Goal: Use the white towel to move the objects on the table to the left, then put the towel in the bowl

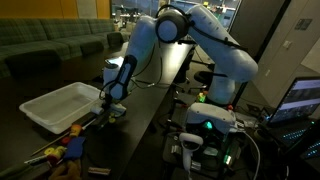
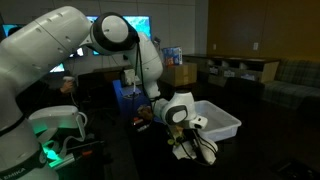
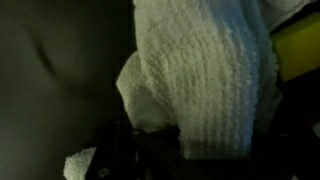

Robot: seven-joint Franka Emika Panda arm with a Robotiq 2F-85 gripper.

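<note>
Sweeping step in hand | my hand (image 1: 112, 102) clamped on white towel (image 3: 200, 70), low over bench beside bowl (image 1: 40, 115) | yellow object (image 3: 298, 50) at towel's edge | next, I judge: drag leftward, cloth pressed flat.

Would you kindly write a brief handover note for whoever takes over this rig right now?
Gripper: low over the dark table, beside the white rectangular plastic bowl. The white knitted towel fills the wrist view, and the fingers grip it.
Things: small colourful objects lie near the table's edge, and a yellow one sits beside the towel.
Done: the towel is at the gripper.
Left: sweep the objects, then put the towel in the bowl.
</note>
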